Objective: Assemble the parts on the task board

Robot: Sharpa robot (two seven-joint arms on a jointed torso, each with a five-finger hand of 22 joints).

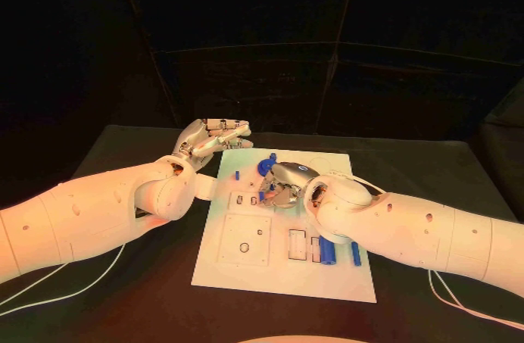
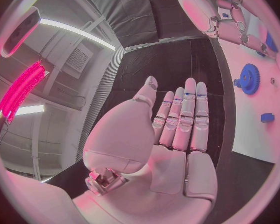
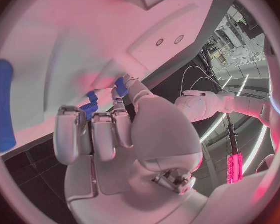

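Near edge of the task board (image 1: 286, 279): bare white plate, with two blue parts just beyond it, a short block (image 1: 316, 250) in a slot and a long blue pin (image 1: 356, 253) lying beside it at the board's right margin

Right hand (image 1: 284, 185) over the board's middle, fingers curled down. Right wrist view shows a small blue part (image 3: 90, 104) at the fingertips (image 3: 118, 87); it appears pinched between thumb and fingers, though contact is partly hidden

Left hand (image 1: 210, 140) off the board's far left corner, over the bench (image 1: 142, 282); fingers straight and pressed together, holding nothing (left wrist view, (image 2: 177, 129))

Blue gear (image 1: 266, 166) stands at the far end of the board, just beyond the right hand; also seen in the left wrist view (image 2: 247, 78), with a small blue peg (image 2: 267, 117) near it

Handling, judged: parts look like stiff, light, smooth plastic. Small enough to slip or tip, so a fingertip pinch across the sides should suit; gear best taken by its rim. Long pin taken at mid-length to avoid swinging

Room: board's right edge lies under the right forearm, so the pin sits close to the arm. Open bench to the left and near side. Far left corner is crowded by the left hand
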